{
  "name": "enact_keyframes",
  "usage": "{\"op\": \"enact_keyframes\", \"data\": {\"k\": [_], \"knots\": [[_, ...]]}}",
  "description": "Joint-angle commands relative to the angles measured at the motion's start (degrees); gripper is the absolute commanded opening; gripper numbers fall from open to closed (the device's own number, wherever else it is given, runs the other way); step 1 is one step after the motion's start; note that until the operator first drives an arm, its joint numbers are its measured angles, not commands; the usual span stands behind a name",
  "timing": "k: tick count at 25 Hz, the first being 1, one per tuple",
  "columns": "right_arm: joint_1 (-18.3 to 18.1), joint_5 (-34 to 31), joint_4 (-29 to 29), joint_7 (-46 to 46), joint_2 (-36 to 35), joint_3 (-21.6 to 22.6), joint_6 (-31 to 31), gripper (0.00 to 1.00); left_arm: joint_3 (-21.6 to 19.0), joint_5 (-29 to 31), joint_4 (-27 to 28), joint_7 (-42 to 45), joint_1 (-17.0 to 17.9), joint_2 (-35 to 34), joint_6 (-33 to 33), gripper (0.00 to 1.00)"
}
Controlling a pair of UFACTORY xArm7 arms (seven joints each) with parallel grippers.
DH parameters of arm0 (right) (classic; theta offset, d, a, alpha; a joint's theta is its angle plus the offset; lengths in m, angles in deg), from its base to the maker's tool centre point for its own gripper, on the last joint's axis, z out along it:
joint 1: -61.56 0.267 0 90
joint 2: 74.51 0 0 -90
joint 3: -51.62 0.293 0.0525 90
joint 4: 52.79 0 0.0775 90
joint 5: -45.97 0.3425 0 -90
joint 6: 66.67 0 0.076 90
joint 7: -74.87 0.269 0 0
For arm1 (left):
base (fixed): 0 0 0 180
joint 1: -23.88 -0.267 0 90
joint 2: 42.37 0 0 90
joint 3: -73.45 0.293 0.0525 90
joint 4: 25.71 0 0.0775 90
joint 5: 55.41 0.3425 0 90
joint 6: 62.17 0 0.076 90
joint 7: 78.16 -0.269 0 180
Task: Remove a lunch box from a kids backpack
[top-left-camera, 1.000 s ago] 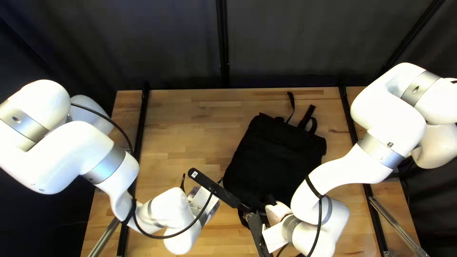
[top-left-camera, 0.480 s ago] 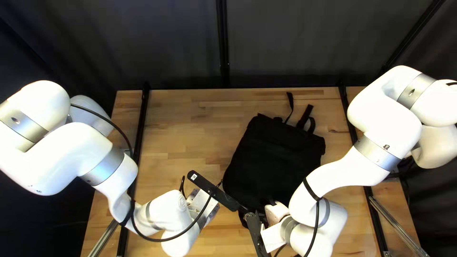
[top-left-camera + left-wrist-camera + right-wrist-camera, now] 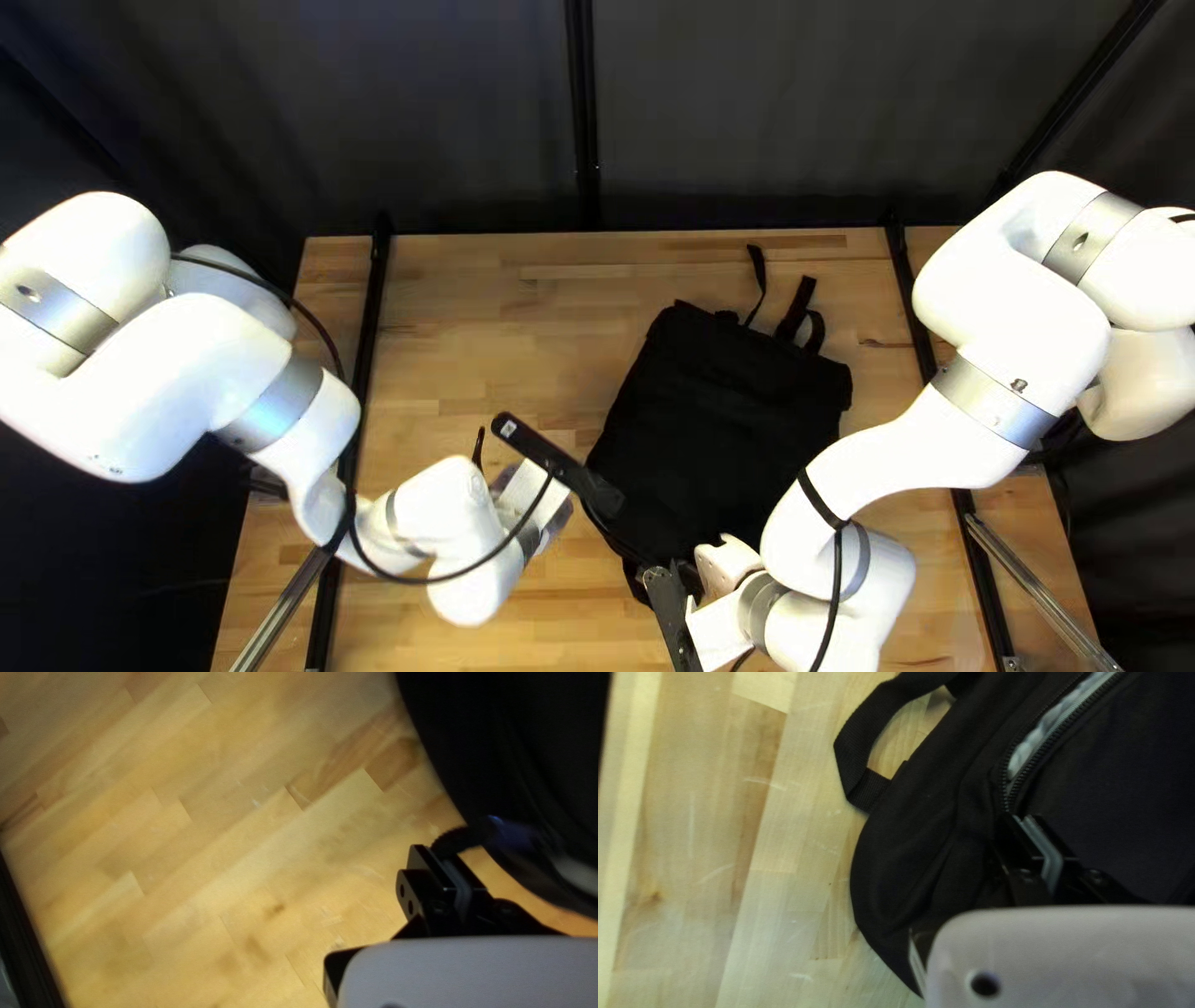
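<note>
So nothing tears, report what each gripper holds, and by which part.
My left gripper holds a black cord by the end away from the backpack. My right gripper is shut at the end of the zipper; whether on anything, I cannot tell.

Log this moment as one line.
backpack on table | zipper partly open | left gripper shut on black cord | right gripper shut beside zipper, hold unclear | lunch box unseen

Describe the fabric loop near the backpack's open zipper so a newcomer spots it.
On the wooden table lies a black backpack. In the right wrist view, a black webbing loop juts from its edge over the wood. Unlike the curved zipper nearby, it frames a patch of tabletop.
</note>
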Motion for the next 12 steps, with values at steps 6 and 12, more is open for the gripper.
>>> {"op": "enact_keyframes", "data": {"k": [6,12], "knots": [[-0.5,-0.1,-1.7,-0.7,1.2,0.6,1.9,0.0,4.0,1.5,2.0,-7.5,-4.2,0.8,-3.8,0.0],[-0.7,-0.4,-2.7,-0.6,1.6,0.7,2.9,0.0,6.0,2.5,3.6,-10.1,-6.4,2.9,-7.2,0.0]]}}
